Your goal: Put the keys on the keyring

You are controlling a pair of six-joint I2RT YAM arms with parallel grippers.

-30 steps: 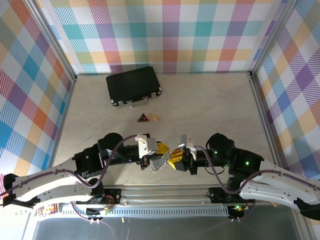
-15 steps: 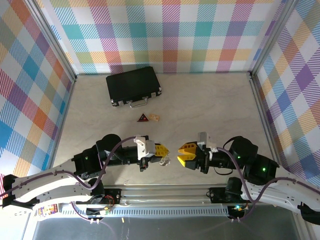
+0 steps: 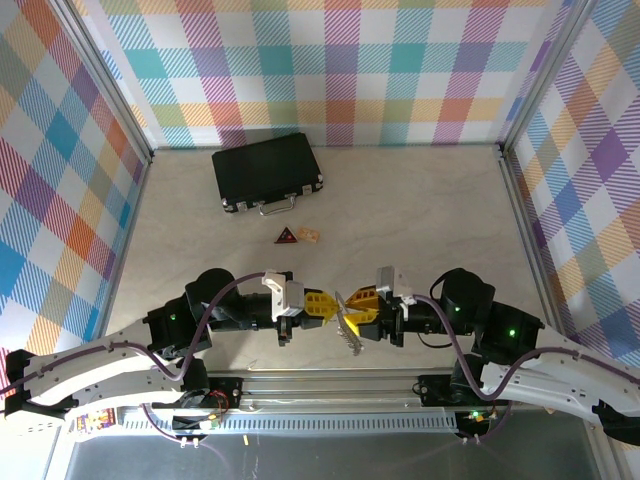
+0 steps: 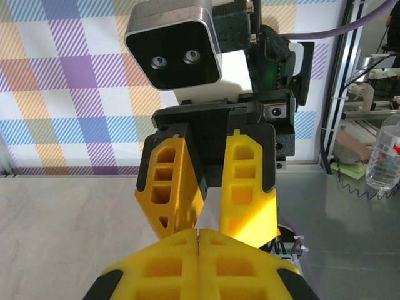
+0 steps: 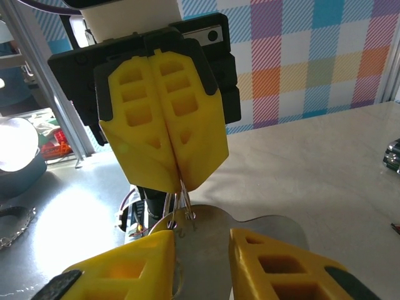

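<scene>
You are working inside a booth of pastel plaid walls (image 3: 340,60) on three sides, with metal posts at the corners. The table (image 3: 420,210) is a pale, marbled, matte surface. An aluminium rail (image 3: 340,385) runs along the near edge under the arm bases.

Your left arm (image 3: 120,350) and right arm (image 3: 540,365) reach inward, and their tools meet nose to nose above the near part of the table.

A black case (image 3: 266,170) lies flat well beyond the tools, near the far wall on the left tool's side. Its metal handle faces the tools.

Your left gripper (image 3: 333,306) has its yellow fingers pressed together at the tips. They pinch the thin wire of the keyring (image 5: 181,203).

Your right gripper (image 3: 352,308) has its fingers narrowly apart, directly facing the left tool.

A flat silver piece (image 5: 250,231) hangs at the keyring, in line with the gap in the right gripper. You cannot tell whether the fingers touch it, or whether it is a key.

A dark-red triangle (image 3: 287,237) and a tan chip (image 3: 309,235) lie just beside each other, between the tools and the case.
</scene>
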